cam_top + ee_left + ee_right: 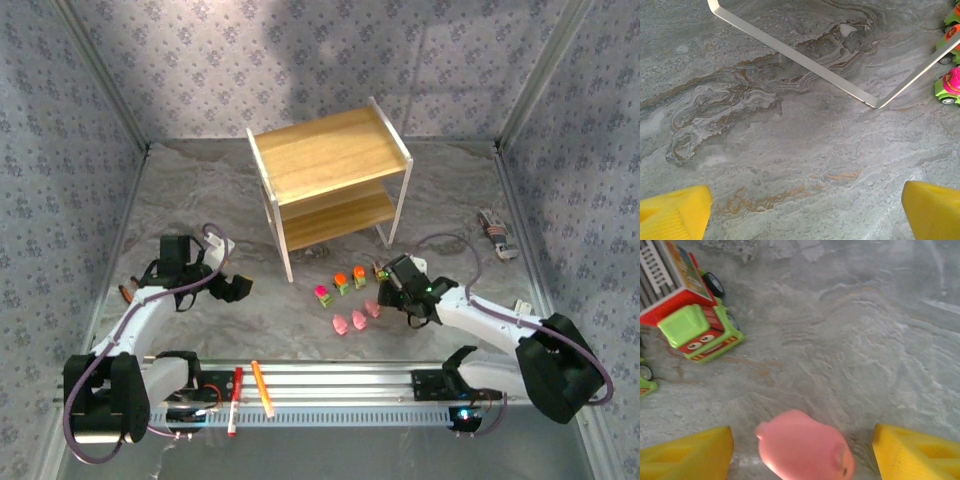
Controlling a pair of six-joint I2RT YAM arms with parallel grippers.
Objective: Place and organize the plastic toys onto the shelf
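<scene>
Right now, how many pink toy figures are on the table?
3. Two pink figures lie side by side in front of the green trucks; a third is right of them, by the right gripper. More may hide under it.

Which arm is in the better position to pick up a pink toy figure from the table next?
The right arm, probably. Its open right gripper has a rounded pink plastic figure between its yellow fingers. The left gripper hovers over bare grey table near the white frame of the wooden shelf.
</scene>
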